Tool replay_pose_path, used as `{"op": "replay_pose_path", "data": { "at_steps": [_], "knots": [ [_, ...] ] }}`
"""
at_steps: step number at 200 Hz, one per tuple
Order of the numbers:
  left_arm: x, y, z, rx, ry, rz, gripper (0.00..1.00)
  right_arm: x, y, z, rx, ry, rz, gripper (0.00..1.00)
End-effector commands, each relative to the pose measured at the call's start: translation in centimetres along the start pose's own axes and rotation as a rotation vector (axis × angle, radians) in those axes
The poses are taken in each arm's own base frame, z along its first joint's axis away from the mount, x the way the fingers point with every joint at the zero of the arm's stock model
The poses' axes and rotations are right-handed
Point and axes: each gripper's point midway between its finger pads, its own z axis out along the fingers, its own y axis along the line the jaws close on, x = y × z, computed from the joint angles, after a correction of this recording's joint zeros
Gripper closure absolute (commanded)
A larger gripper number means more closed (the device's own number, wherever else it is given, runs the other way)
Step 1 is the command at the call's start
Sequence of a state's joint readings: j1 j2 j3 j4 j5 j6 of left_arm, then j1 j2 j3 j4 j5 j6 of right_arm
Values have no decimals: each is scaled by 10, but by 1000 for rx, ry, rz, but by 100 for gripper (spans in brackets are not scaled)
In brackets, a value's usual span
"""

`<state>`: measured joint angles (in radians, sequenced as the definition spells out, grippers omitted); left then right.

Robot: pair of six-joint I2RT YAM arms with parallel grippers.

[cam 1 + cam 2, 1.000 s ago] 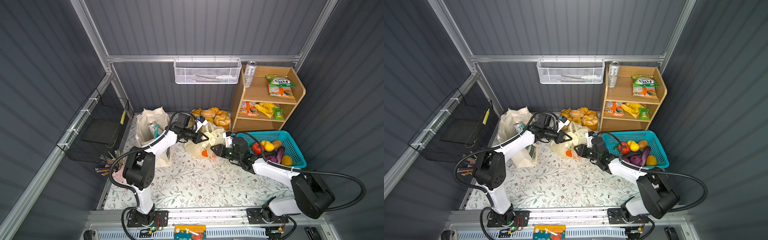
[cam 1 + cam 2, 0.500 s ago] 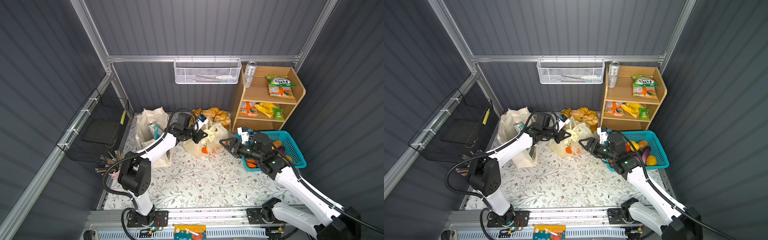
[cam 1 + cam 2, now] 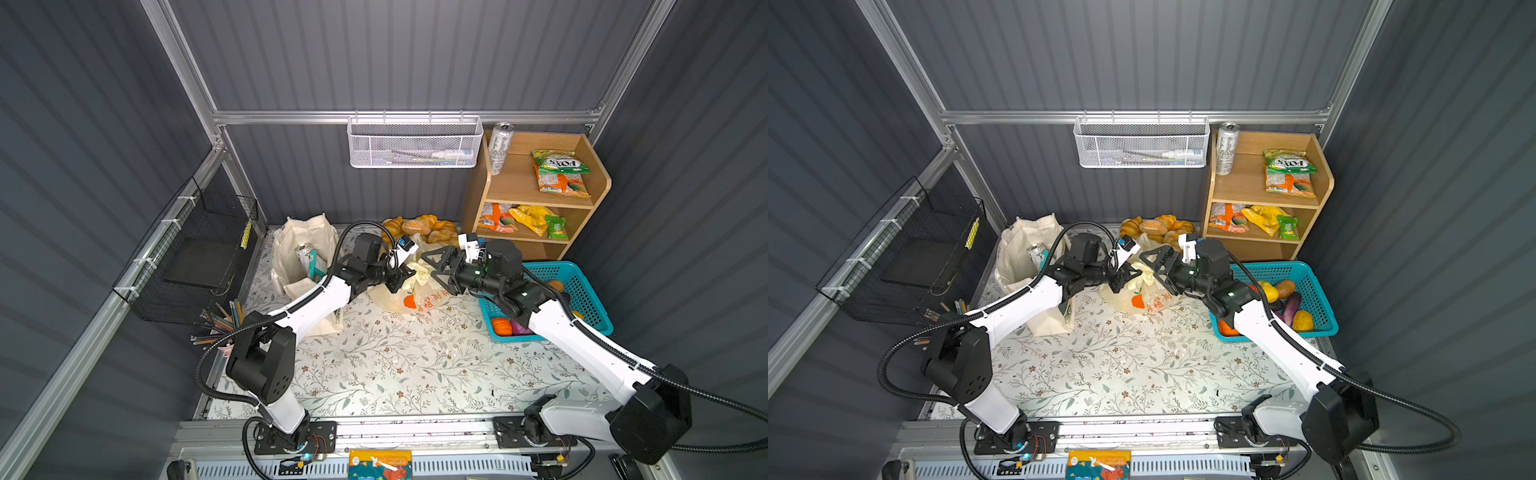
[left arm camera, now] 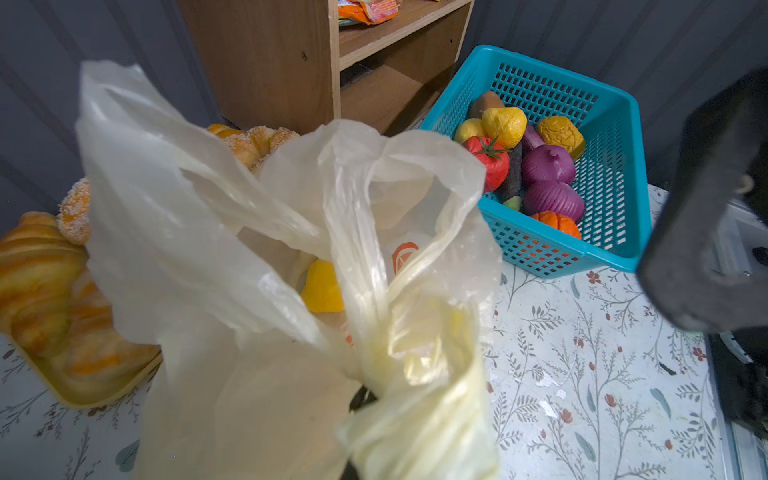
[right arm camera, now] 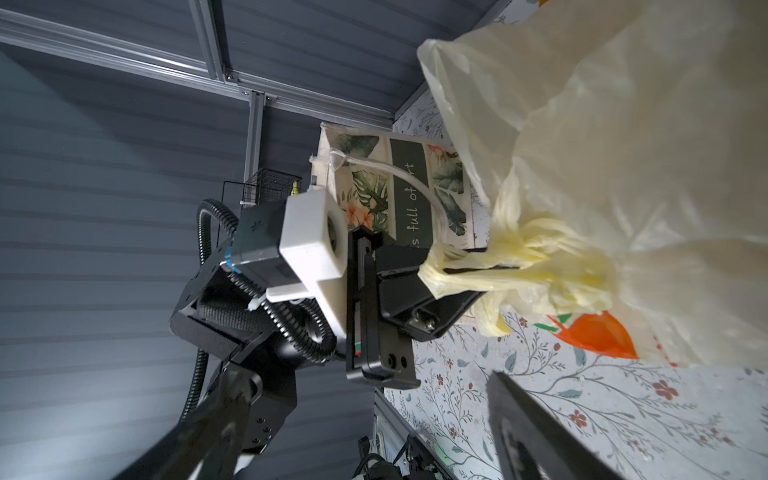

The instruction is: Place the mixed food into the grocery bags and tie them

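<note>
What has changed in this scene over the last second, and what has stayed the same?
The right gripper has risen from low beside the plastic bag, and its jaws have opened wide; it holds nothing now. Its arm has lifted higher in front of the basket. The left gripper stays shut on the plastic bag's bunched handles, barely moved. The basket and cloth bag are unchanged.

The right hand (image 3: pixel 435 270) has risen from low beside the plastic bag (image 3: pixel 417 297) to level with its bunched top. Its jaws have spread wide.
</note>
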<state>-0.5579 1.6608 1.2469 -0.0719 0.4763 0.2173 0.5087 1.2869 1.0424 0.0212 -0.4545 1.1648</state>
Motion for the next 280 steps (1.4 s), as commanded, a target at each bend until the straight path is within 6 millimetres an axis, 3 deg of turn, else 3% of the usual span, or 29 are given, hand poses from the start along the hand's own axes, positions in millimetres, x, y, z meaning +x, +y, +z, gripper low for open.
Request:
{"op": "replay_pose_path", "data": {
  "at_steps": [1,20,34,47,59,111,150,217,280],
  "knots": [
    [-21,2,-10,-54,-77,34,100,-11,3,10,10,-20,6,9],
    [-26,9,-13,-103,-101,16,100,-19,4,25,-3,-5,4,8],
    [-29,16,-16,-140,-114,13,100,-41,10,31,-40,-22,-4,7],
    [-31,19,-16,-157,-117,4,100,-60,25,28,-68,-14,-6,6],
    [-30,26,-14,-183,-99,-7,100,-66,33,24,-81,-6,-8,6],
    [-35,38,-8,-220,-118,-19,100,-39,20,22,-43,74,30,5],
    [-51,39,-13,-239,-187,-6,100,-20,18,30,-28,104,29,4],
    [-67,35,-29,-248,-270,-1,100,-33,12,47,-8,64,28,4],
    [-64,20,-34,-194,-294,14,100,-48,10,64,-8,34,23,6]
  ]
}}
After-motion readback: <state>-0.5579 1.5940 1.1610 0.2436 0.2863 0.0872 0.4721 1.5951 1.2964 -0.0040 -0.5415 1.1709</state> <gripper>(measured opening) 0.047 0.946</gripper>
